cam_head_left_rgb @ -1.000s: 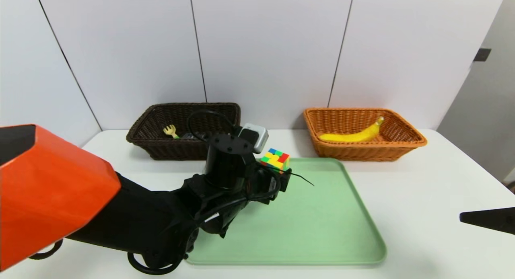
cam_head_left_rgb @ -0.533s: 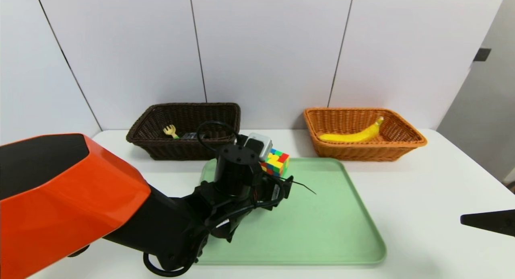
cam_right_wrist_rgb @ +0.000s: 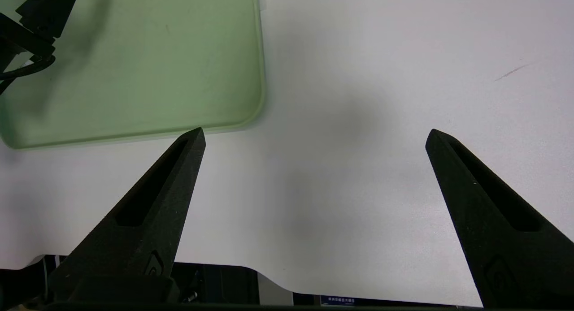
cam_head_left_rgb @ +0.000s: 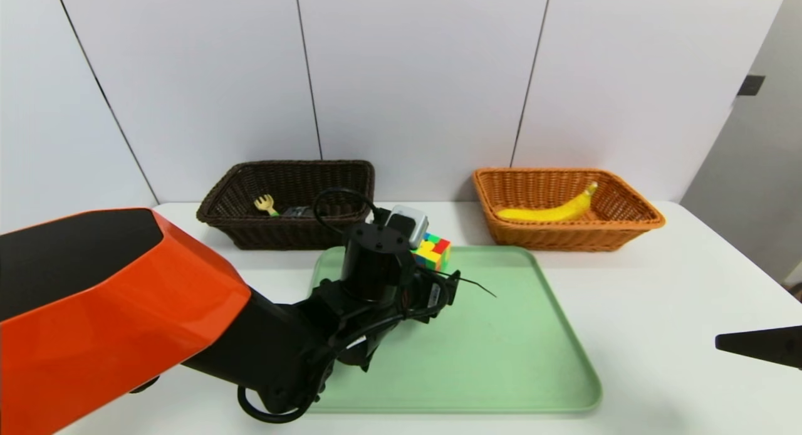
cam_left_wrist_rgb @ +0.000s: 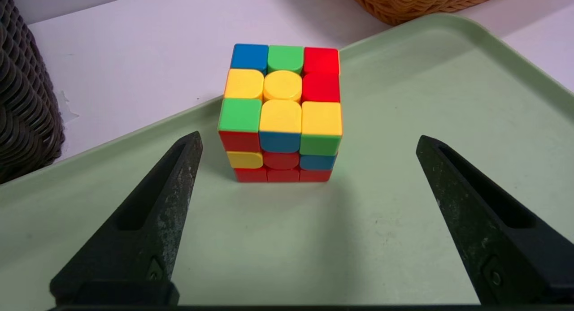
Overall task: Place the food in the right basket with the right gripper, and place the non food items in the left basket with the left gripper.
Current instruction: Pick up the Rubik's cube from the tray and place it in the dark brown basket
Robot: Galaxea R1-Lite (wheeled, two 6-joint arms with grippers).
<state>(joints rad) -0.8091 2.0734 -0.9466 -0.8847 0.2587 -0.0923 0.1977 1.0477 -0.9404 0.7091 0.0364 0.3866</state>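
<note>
The multicoloured puzzle cube [cam_left_wrist_rgb: 280, 114] stands on the green tray [cam_left_wrist_rgb: 403, 212] near the middle of its far edge, partly hidden behind my left wrist in the head view [cam_head_left_rgb: 435, 251]. My left gripper [cam_left_wrist_rgb: 307, 136] is open just above the tray, its fingers [cam_left_wrist_rgb: 170, 190] wide apart with the cube between and slightly ahead of the tips, untouched. The banana [cam_head_left_rgb: 551, 209] lies in the orange-tan right basket [cam_head_left_rgb: 633, 225]. The wooden fork [cam_head_left_rgb: 266, 204] and a dark tube [cam_head_left_rgb: 297, 212] lie in the dark brown left basket [cam_head_left_rgb: 250, 234]. My right gripper [cam_right_wrist_rgb: 315, 130] hangs open and empty over bare table.
The tray [cam_head_left_rgb: 501, 360] fills the middle of the white table [cam_head_left_rgb: 658, 297], with both baskets behind it against the wall. My left arm [cam_head_left_rgb: 282, 347] crosses the tray's left edge. The right gripper's fingertip [cam_head_left_rgb: 758, 346] shows at the right, near the table's front edge [cam_right_wrist_rgb: 269, 279].
My left arm has moved down and slightly to the right over the tray, closing in on the cube, which its wrist now partly covers. The right gripper has stayed still.
</note>
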